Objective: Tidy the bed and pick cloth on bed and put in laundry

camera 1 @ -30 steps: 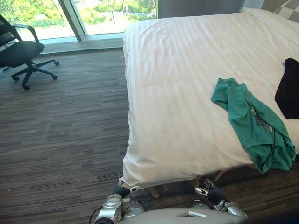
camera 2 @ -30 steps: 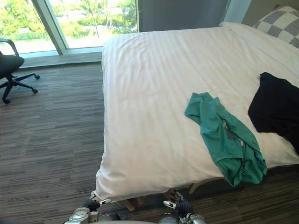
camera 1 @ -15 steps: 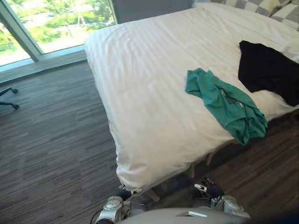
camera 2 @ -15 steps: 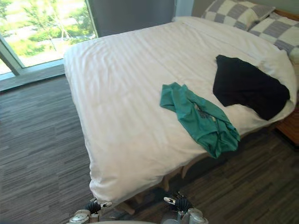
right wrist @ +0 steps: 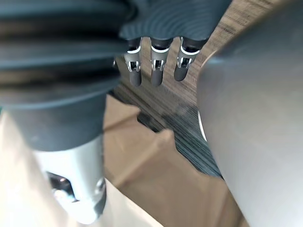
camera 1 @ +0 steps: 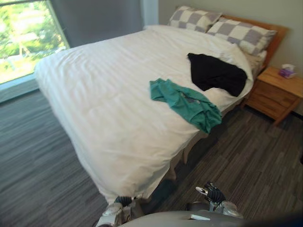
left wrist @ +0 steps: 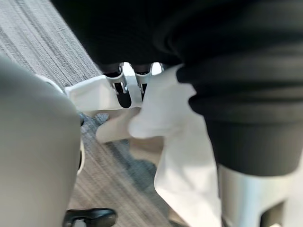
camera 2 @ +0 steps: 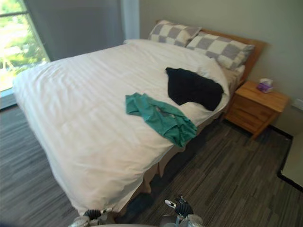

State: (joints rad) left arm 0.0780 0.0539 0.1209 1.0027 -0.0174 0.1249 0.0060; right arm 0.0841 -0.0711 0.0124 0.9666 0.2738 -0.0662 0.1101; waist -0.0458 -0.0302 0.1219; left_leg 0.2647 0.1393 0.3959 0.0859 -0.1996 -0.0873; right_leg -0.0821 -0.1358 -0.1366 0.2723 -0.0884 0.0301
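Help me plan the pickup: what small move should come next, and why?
Probably step right, along the bed, toward the green cloth: it drapes over the side edge, seemingly beyond the right hand, which hangs low, open and empty.

Silver fingers with dark tips on right robot hand (right wrist: 156, 71), black ribbed cover behind, silver-grey wrist. Left robot hand (left wrist: 128, 82): same black ribbed cover.

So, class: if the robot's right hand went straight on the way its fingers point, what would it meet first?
Probably the carpeted floor: the right hand hangs with fingers pointing down at it, nothing visibly between, though depth is unclear.
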